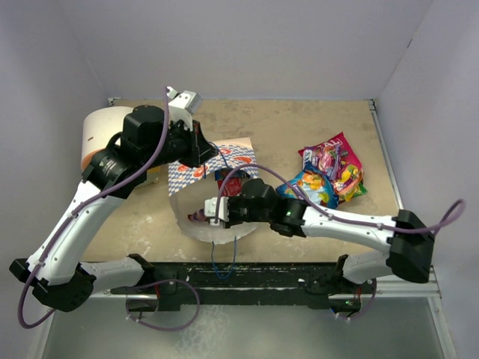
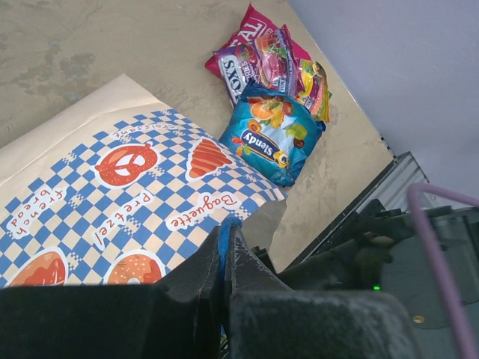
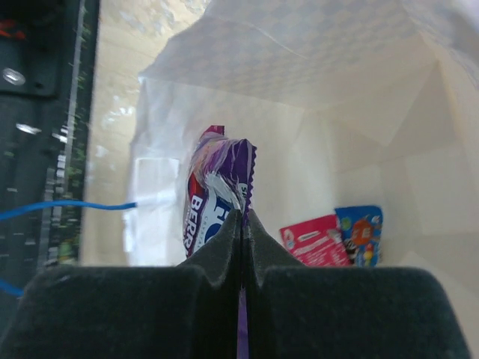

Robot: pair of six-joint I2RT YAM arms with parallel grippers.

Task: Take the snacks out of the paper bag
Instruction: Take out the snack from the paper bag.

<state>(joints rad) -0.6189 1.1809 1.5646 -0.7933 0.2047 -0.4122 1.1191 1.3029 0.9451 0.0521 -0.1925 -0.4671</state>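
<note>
The right gripper (image 3: 242, 218) was clamped on the crimped top edge of a purple packet (image 3: 213, 191) inside the paper bag (image 3: 314, 97), which lay centre-left with its mouth toward the near edge. The left gripper (image 2: 227, 233) was pinched on the bag's cord handle (image 2: 221, 250). The packet looked light, crinkly and slick, so the seal is the best hold but may slip. A red packet (image 3: 314, 241) and a blue packet (image 3: 359, 233) lay deeper in. A pile of packets (image 1: 333, 176) sat on the right.

Paper bag (image 1: 238, 155) mid-table, snack pile (image 1: 329, 176) to its right, packets (image 3: 213, 202) inside bag, cylinder (image 1: 96, 133) far left
</note>
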